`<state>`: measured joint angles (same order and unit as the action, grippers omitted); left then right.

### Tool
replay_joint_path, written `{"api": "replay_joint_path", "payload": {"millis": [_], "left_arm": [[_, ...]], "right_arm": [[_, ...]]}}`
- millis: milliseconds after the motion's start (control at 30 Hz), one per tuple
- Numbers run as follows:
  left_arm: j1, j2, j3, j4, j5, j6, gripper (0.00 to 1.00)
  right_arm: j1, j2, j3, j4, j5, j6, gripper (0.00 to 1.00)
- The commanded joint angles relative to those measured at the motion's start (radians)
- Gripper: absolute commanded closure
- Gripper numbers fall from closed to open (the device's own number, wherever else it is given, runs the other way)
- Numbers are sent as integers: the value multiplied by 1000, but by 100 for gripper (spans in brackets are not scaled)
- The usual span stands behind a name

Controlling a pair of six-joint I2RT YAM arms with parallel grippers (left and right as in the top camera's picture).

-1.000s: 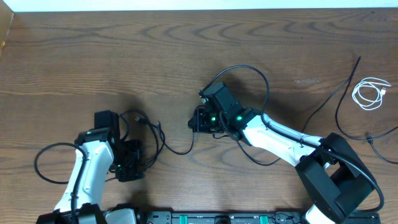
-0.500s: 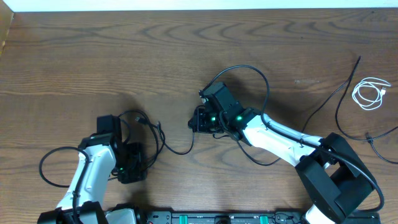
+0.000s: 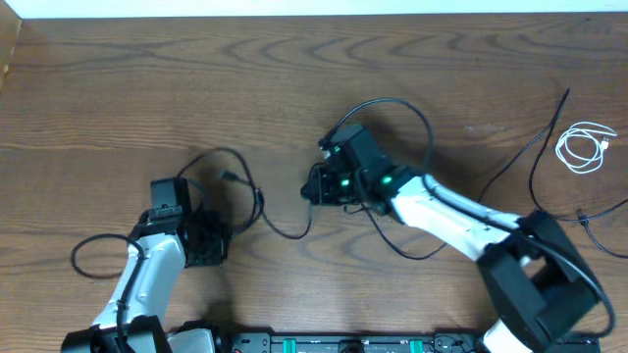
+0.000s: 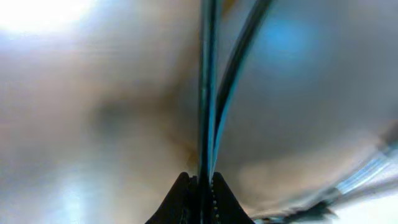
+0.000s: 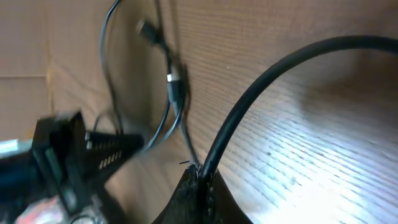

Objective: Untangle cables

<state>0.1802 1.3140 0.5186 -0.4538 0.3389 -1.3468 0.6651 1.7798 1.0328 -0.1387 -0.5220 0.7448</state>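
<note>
- The black cable (image 3: pixel 259 201) lies slack on the tabletop (image 3: pixel 147 88), looping between the two arms.
- The left gripper (image 4: pixel 200 182) is clamped tight on two blurred strands of the black cable.
- The right gripper (image 5: pixel 202 177) is pinched closed on a length of black cable too; I cannot tell whether it is the same one.
- A second black cable (image 3: pixel 534 176) and the coiled white cable (image 3: pixel 581 147) lie well apart, at the right edge.
- The cords look thin, light, limp and smooth, so they probably slip in a loose pinch and snag at a plug (image 5: pixel 175 84).
- The best hold is likely a straight run just beside a plug, clear of crossings.
</note>
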Motion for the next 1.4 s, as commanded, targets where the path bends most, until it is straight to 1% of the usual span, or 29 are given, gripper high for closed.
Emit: {"api": "replay_joint_path", "payload": {"millis": [0, 33, 67, 133, 267, 367, 500, 633, 800, 900, 1000, 1067, 1167, 1267, 1367], "left_arm": [[-2, -19, 3, 126, 143, 275, 92], [-2, -23, 5, 214, 227, 361, 92], [-2, -24, 8, 261, 275, 397, 93], [-2, -24, 25, 319, 352, 419, 93], [-2, -24, 79, 349, 438, 425, 92], [-8, -24, 130, 354, 493, 486, 92], [-43, -24, 172, 328, 498, 556, 92], [-105, -22, 173, 315, 481, 590, 92], [-190, -21, 173, 308, 433, 637, 93], [-233, -21, 173, 305, 402, 641, 93], [-277, -21, 173, 301, 368, 662, 93], [-300, -21, 173, 293, 347, 679, 93], [-331, -21, 173, 275, 305, 685, 93], [-355, -21, 173, 272, 274, 689, 93], [-377, -21, 173, 272, 261, 706, 92]], "right_arm": [[-67, -110, -1, -56, -107, -93, 99], [-95, -146, -1, -102, -117, -124, 99], [-113, -170, -1, -135, -118, -143, 99], [-153, -222, -1, -211, -117, -190, 99], [-233, -306, 2, -333, -117, -267, 99], [-303, -345, 23, -433, -116, -322, 99], [-404, -344, 121, -597, -90, -417, 99], [-503, -323, 289, -764, -1, -497, 99], [-635, -296, 498, -889, 104, -554, 99], [-739, -289, 586, -894, 144, -559, 99], [-857, -289, 616, -848, 154, -553, 99], [-940, -286, 613, -825, 164, -508, 99], [-1037, -273, 604, -844, 222, -445, 99], [-1102, -251, 579, -877, 307, -410, 99], [-1144, -224, 526, -879, 384, -341, 99]]}}
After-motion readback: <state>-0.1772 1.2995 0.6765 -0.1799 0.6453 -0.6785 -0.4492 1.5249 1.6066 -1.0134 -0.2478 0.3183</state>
